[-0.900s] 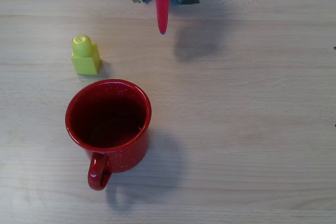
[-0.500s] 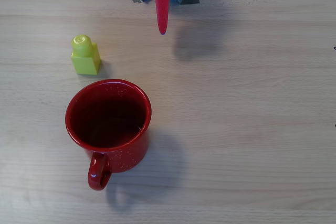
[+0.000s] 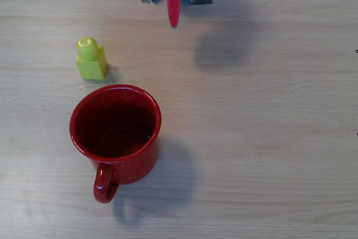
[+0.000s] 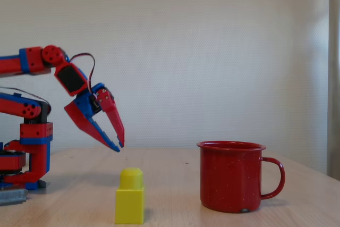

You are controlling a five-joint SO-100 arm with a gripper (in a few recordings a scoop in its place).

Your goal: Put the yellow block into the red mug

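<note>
The overhead view looks straight down on the desk [image 3: 268, 138] from fairly close, with the end effector [image 3: 174, 23] entering at the top edge and pointing down the picture. The fixed view stands low, near desk level, and faces sideways across the desk [image 4: 175, 184] toward a pale wall; there the end effector [image 4: 119, 144] reaches in from the left, raised above the surface. Both views share the same patch: the yellow block [image 3: 91, 60] [image 4: 130, 196] ahead of the end effector and the red mug [image 3: 116, 130] [image 4: 234, 176] farther beyond it. The 2 cameras face at right angles to each other.
</note>
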